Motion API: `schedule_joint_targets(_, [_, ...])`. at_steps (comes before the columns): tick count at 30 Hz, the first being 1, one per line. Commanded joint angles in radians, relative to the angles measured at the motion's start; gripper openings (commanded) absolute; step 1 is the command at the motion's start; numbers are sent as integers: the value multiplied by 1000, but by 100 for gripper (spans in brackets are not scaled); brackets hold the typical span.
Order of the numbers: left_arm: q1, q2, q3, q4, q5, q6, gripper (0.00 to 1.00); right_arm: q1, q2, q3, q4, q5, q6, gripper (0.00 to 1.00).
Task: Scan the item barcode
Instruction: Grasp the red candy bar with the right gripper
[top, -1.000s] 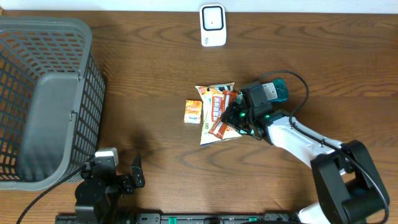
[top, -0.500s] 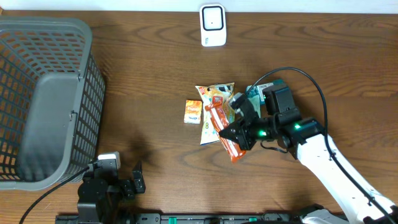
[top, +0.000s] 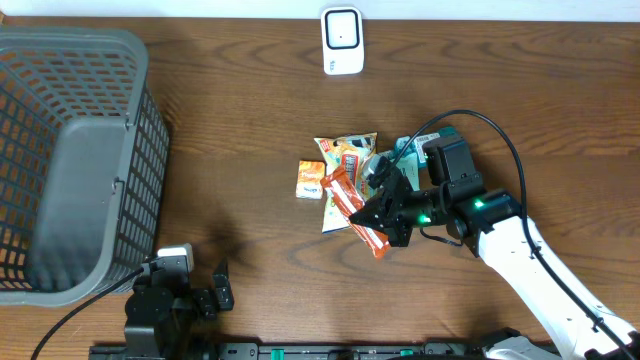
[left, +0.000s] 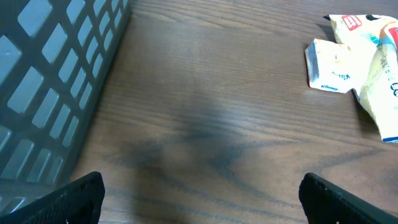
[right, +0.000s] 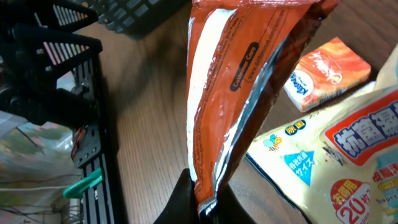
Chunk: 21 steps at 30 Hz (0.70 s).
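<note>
one orange packet (top: 345, 200), long axis diagonal, lies across the right hand (right: 202, 200) pinching its middle.

a dark wooden table (top: 230, 120) carries everything. a grey mesh basket (top: 70, 38) stands on its left end, filling that side. a white scanner (top: 342, 40) sits at the far edge, near the middle. near the centre lies a pale bag (top: 350, 150) with printed labels, and a small orange packet (top: 310, 179) lies flat just beside it on the basket side. a teal thing (top: 404, 150) shows beyond the bag, mostly hidden.
</note>
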Motion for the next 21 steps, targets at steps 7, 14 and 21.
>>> schedule_joint_targets(7, [4,3,-5,-3,-9,-9,100,-5,-14,7,7,-42,-61,1])
schedule_joint_targets(14, [4,3,-5,-3,-9,-9,100,-5,-14,7,103,18,157,1])
schedule_joint_targets(21, [4,3,-5,-3,-9,-8,100,-5,-11,6,225,232,425,1])
